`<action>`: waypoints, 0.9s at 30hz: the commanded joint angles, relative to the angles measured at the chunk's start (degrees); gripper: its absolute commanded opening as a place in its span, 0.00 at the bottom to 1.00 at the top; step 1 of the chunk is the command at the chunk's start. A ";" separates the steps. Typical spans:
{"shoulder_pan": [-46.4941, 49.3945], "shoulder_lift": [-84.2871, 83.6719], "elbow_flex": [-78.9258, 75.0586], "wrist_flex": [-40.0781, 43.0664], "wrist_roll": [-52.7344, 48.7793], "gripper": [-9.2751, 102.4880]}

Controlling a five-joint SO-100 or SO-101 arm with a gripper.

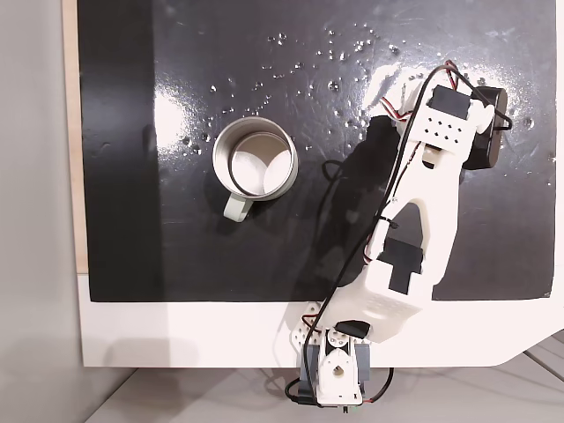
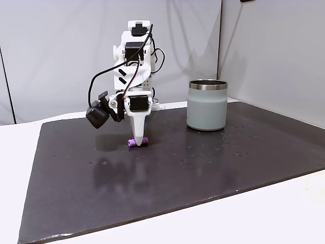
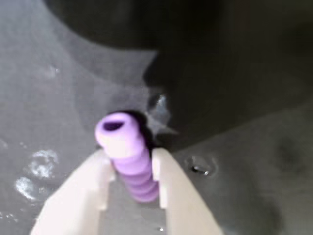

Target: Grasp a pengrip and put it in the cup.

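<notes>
1. A dark glossy mat [image 2: 203,168] covers a white bench [image 2: 264,213] before a plain pale wall; white specks and glare dot the mat near the cup
2. The cup [image 2: 207,104], silvery with a pale inside, stands upright on the mat; the arm works well apart from it, to its left in the side fixed view
3. The pengrip [image 3: 128,156] lies on the mat, far from the cup, its open end pointing away from the wrist
4. The fingers [image 3: 100,181] are nearly closed, one on each side of its ridged middle and touching it; the gripper [image 2: 137,141] reaches down to the mat
5. It looks very light, soft and springy; the ridges should resist slipping, but a hard squeeze may flatten or pop it out, so a mid-body hold seems best
</notes>
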 commanded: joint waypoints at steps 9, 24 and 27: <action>-2.37 17.23 -4.31 10.28 2.11 0.08; -19.95 32.87 -21.62 31.38 9.40 0.08; -25.14 33.49 -22.32 33.22 10.72 0.08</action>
